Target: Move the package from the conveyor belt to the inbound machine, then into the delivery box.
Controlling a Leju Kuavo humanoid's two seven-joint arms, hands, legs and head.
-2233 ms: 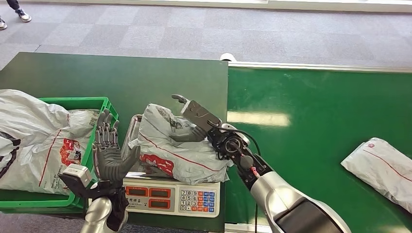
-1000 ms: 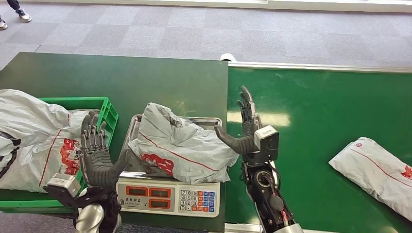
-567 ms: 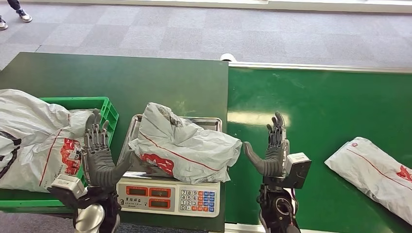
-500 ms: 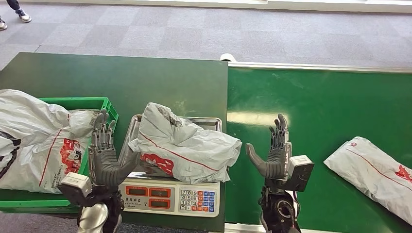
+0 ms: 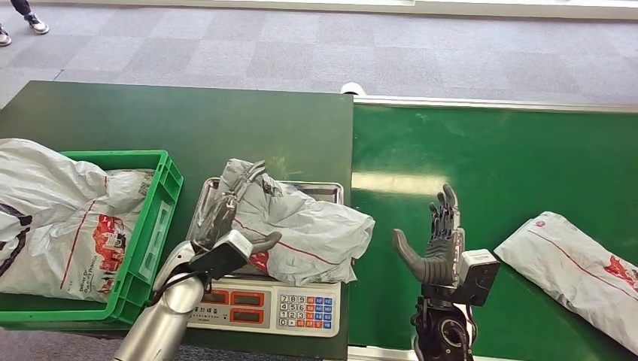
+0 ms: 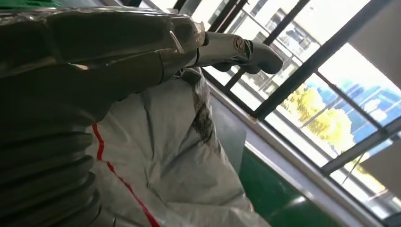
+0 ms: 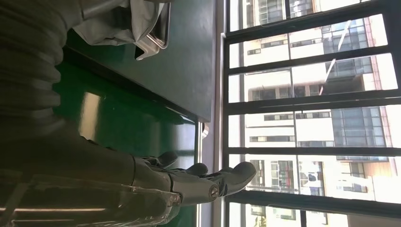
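A crumpled grey-white package point(image 5: 308, 226) with a red stripe lies on the steel tray of the inbound scale point(image 5: 263, 304). My left hand point(image 5: 226, 214) reaches over the package's left side, fingers stretched along it but not yet touching it, thumb spread; it does not grip. In the left wrist view the fingers point(image 6: 227, 45) lie over the package point(image 6: 179, 156). My right hand point(image 5: 438, 242) stands upright with fingers apart and nothing in it, above the green conveyor belt point(image 5: 489, 158) to the right of the scale. The right wrist view shows this hand point(image 7: 203, 182), with the package point(image 7: 118, 16) beyond it.
A green delivery crate point(image 5: 154, 226) left of the scale holds several grey packages point(image 5: 60, 210). Another package point(image 5: 579, 263) lies on the belt at the right edge. The dark green table point(image 5: 188, 120) stretches behind the scale, with grey carpet floor beyond.
My left hand swung from beside the crate rightwards over the package on the scale. My right hand moved well to the right. The package on the belt crept left.
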